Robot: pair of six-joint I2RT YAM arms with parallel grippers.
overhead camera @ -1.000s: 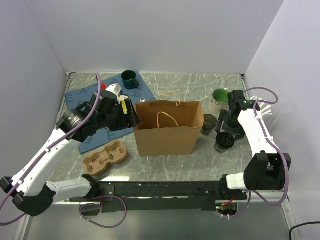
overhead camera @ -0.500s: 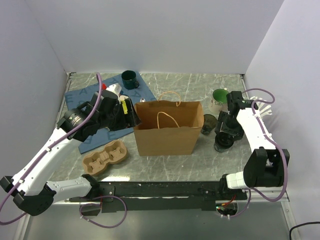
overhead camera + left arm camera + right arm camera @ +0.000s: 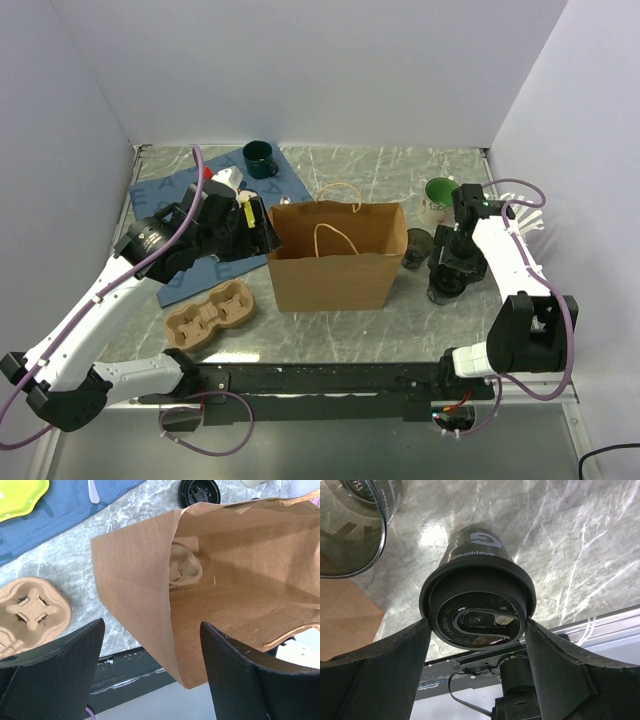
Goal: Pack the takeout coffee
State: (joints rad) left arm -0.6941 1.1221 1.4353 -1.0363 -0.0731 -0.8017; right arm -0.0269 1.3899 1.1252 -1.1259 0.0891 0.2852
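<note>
Jaws: right gripper [image 3: 477,625] spread either side of the coffee cup [image 3: 476,555], clamping not discernible; left gripper [image 3: 151,624] spread astride the paper bag [image 3: 132,585] wall, unclamped | Step: grasp on cup judged under way | Next: firm closure, lift, carry over the open bag required | Cup: short, dark, black-lidded, stood upright on the table [image 3: 560,540] right of the bag

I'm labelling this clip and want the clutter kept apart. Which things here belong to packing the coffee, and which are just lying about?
Belongs to the job:
- takeout coffee
- brown paper bag

Just lying about:
- dark green mug
- white mug
- glass tumbler
- blue cloth
- cardboard cup carrier
</note>
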